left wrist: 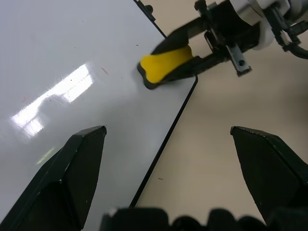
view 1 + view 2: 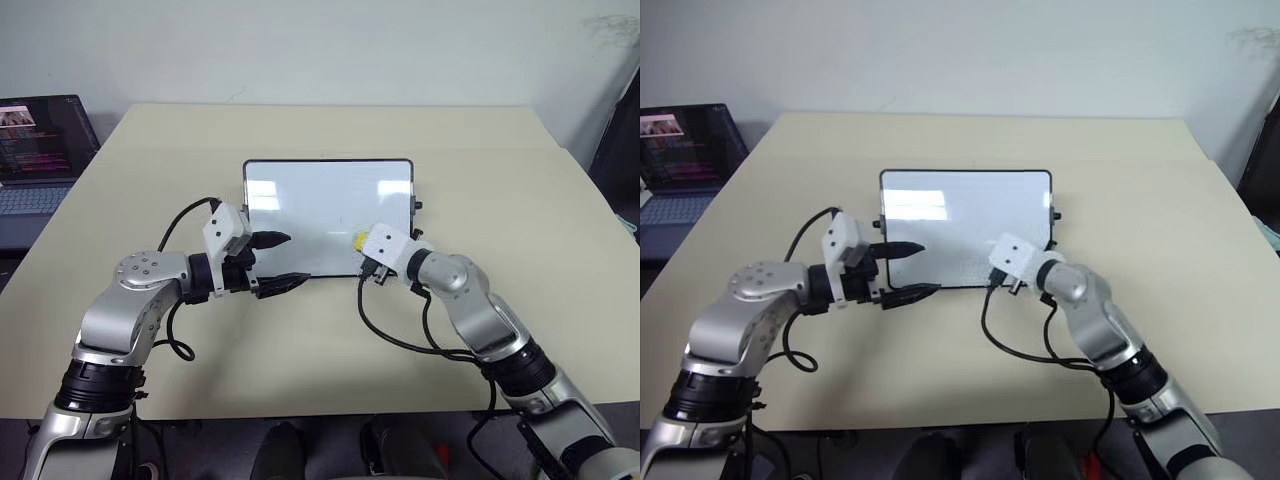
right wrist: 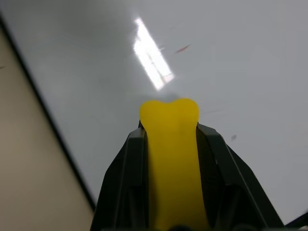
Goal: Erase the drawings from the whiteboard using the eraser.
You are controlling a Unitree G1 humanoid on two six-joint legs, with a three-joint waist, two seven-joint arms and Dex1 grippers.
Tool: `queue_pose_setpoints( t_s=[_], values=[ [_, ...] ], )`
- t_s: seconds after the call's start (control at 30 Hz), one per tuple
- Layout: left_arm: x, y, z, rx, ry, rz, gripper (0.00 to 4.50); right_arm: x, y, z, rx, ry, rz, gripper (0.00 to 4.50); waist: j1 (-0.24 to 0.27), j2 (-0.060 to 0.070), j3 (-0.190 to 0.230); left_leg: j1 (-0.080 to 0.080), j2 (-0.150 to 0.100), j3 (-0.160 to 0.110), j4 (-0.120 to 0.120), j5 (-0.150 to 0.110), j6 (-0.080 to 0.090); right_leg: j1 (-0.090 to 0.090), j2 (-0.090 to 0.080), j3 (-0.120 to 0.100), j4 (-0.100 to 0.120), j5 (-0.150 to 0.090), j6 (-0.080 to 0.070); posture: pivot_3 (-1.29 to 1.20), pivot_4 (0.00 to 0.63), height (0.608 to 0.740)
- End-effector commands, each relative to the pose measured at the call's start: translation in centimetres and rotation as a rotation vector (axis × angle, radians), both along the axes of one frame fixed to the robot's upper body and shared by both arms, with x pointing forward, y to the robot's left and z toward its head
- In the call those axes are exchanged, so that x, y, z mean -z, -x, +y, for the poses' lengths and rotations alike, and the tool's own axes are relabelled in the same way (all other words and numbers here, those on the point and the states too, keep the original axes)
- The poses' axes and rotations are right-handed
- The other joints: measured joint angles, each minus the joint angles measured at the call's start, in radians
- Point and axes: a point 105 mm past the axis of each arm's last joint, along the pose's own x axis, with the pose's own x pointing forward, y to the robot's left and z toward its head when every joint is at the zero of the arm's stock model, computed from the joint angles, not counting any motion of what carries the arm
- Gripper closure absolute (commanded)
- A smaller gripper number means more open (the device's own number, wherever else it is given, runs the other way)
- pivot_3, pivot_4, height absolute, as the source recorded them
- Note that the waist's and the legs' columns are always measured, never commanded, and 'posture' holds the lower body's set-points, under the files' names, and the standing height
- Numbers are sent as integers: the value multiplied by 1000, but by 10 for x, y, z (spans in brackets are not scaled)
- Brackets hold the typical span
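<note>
The whiteboard [image 2: 320,200] lies flat at the table's middle, glossy white in a thin black frame. My right gripper [image 2: 360,245] is shut on the yellow eraser [image 2: 358,240], whose tip rests on the board near its near right corner. In the right wrist view the eraser [image 3: 171,144] sticks out between the two black fingers over the board [image 3: 240,72]. Of the drawings, a faint red dash [image 3: 182,48] and a tiny red speck [image 1: 104,71] show. My left gripper [image 2: 287,260] is open at the board's near left edge, one finger over the board, the other over the table.
The beige table [image 2: 500,180] stretches wide around the board. An open laptop [image 2: 40,150] stands off the table's far left. Black cables [image 2: 395,335] loop from both wrists onto the table in front of the board.
</note>
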Motion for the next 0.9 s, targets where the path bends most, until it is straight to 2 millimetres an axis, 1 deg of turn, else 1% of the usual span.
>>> queue_pose_setpoints(
  t_s=[0.03, 0.07, 0.13, 0.2, 0.23, 0.3, 0.37, 0.47, 0.57, 0.6, 0.67, 0.7, 0.8, 0.9],
  values=[
    [-13, 2, 1, 3, 6, -48, 0, -24, -13, -16, 84, -32, -101, 3503, 1, 0, 0, 0, 0, 0, 0, 0, 0, 0, 0, 0, 0, 0, 0, 0, 150, 740],
    [-12, 2, 1, 3, 6, -48, 0, -21, -12, -15, 80, -31, -80, 3503, 2, 0, 0, -1, 0, 0, 0, 0, 0, 0, 0, 0, -1, 0, 0, 0, 150, 740],
    [-13, 2, 1, 2, 6, -48, 0, -7, -7, -14, 49, -8, -4, 3503, 4, 0, 0, -1, 0, 0, 0, 0, 0, 0, 0, 0, -1, 1, -1, 0, 150, 740],
    [-13, 2, 1, 0, 7, -48, 0, 8, 4, -8, -10, 1, 93, 3503, 5, 0, 0, -1, 0, 0, -1, 0, 0, 0, 0, 0, -2, 1, -1, 0, 150, 740],
    [-12, 2, 2, -3, 6, -48, 0, 14, 12, 0, -64, 2, 140, 3503, 6, 0, 0, -1, 0, 0, -1, 0, 0, 0, 0, 0, -2, 1, -1, 0, 150, 740],
    [-12, 2, 3, -9, 5, -47, 0, 17, 22, 11, -122, -3, 161, 3503, 4, 0, 0, -1, 0, 0, -1, 0, 0, 0, 0, 0, -2, 1, -1, 0, 150, 740],
    [-13, 1, 6, -22, 3, -49, 0, 9, 19, 18, -138, -5, 106, 3503, -1, 0, 0, 0, 0, -1, -1, 0, 0, 0, 0, 0, -2, 1, -1, 0, 150, 740],
    [-13, 1, 9, -30, -4, -49, 0, -15, 5, 24, -106, -27, -39, 3503, -3, 0, 0, 0, 0, 0, 0, 0, 0, 0, 0, 0, -1, 0, 0, 0, 150, 740],
    [-12, 1, 10, -31, -7, -47, 0, -34, -3, 31, -99, -55, -127, 3503, -2, 0, 0, -1, 0, 0, -1, 0, 0, -1, 0, 0, -1, 1, -1, 0, 150, 740],
    [-12, 1, 10, -32, -8, -47, 0, -39, -5, 34, -99, -62, -148, 3503, -1, 0, 0, -1, 0, 0, -1, 0, 0, -1, 0, 0, -2, 1, -1, 0, 150, 740],
    [-12, 0, 10, -34, -8, -48, 0, -42, -8, 39, -105, -63, -167, 3503, 0, 0, 0, -2, 0, 0, -1, 0, 0, -1, 0, 0, -3, 1, -1, 0, 150, 740],
    [-12, 1, 10, -33, -8, -48, 0, -40, -7, 41, -114, -62, -161, 3503, 0, 0, 0, -2, 1, 0, -1, 0, 0, -1, 0, 0, -3, 1, -1, 0, 150, 740],
    [-12, 1, 9, -32, -6, -48, 0, -22, -3, 42, -142, -15, -88, 3503, 3, 0, 0, -3, 1, -1, -2, 0, 0, -1, -2, 0, -4, 0, -1, 0, 150, 740],
    [-12, 1, 10, -35, -7, -51, 0, 1, 3, 34, -145, 42, 16, 3503, 4, 0, 0, -3, 0, -1, -2, 0, 0, -1, -3, 0, -4, 0, -1, 0, 150, 740]
  ],
)
